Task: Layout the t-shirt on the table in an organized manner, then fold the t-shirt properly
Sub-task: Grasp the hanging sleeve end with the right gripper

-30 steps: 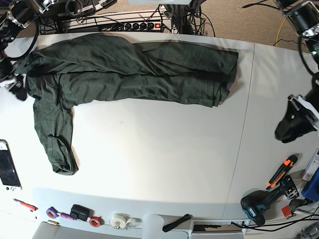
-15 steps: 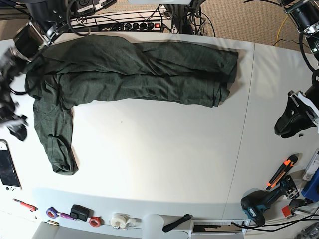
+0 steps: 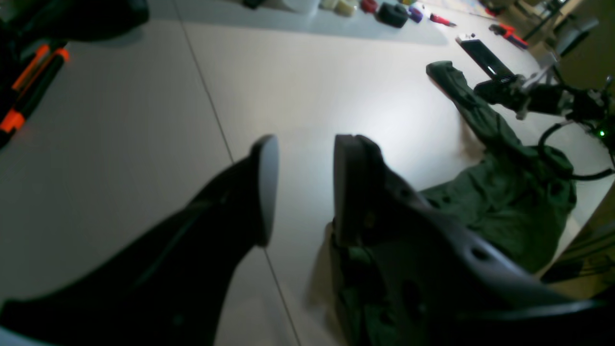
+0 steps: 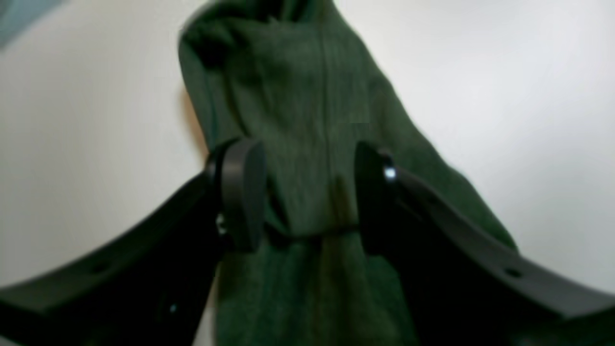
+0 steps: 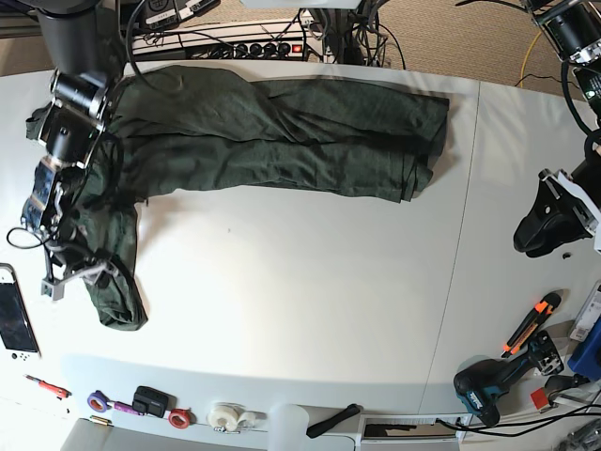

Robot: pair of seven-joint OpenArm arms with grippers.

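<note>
The dark green t-shirt [image 5: 282,136] lies in a long folded band across the far side of the white table [image 5: 300,282]. One sleeve [image 5: 113,282] runs down toward the front at the left. My right gripper [image 5: 84,272] hovers over that sleeve. In the right wrist view the right gripper [image 4: 307,197] is open, its fingers standing on either side of the sleeve fabric [image 4: 307,120]. My left gripper [image 5: 535,240] hangs over bare table at the far right. In the left wrist view the left gripper [image 3: 302,187] is open and empty, with the t-shirt [image 3: 504,202] beyond it.
A phone [image 5: 14,319] lies at the left edge beside the sleeve. Tape rolls [image 5: 225,415] and small tools line the front edge. An orange-handled cutter [image 5: 531,324] and a drill [image 5: 484,390] sit at the front right. A seam [image 5: 460,235] crosses the table.
The right arm has swung in from the table's left edge onto the sleeve, and its jaws have spread wider. The left arm has barely moved.
</note>
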